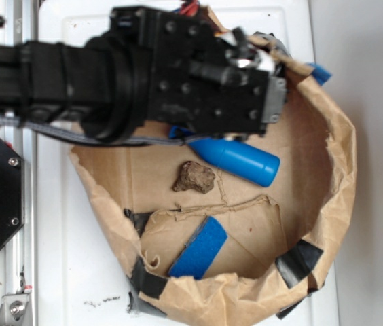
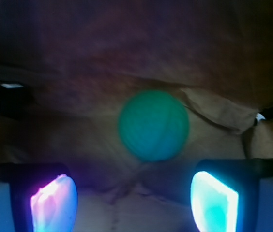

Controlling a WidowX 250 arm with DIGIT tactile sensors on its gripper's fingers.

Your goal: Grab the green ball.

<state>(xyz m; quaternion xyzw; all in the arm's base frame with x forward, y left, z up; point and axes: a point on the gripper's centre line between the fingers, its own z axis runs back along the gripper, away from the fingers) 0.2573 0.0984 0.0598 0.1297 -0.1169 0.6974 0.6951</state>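
1 green ball (image 2: 153,125) on paper floor, ahead of gripper (image 2: 134,202) | jaws wide, empty | 1 rock (image 1: 193,177), 1 blue pin (image 1: 235,160) | paper wall (image 1: 337,170) rings all

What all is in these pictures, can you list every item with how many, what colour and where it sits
green ball: one, green, on the brown paper ahead of the fingers, wrist view only
paper enclosure: one, brown, taped walls on the white surface
pin: one, blue, lying inside by the arm
rock: one, brown, mid floor
blue pad: one, blue, near front wall
gripper: one, black, glowing pads apart, nothing between them
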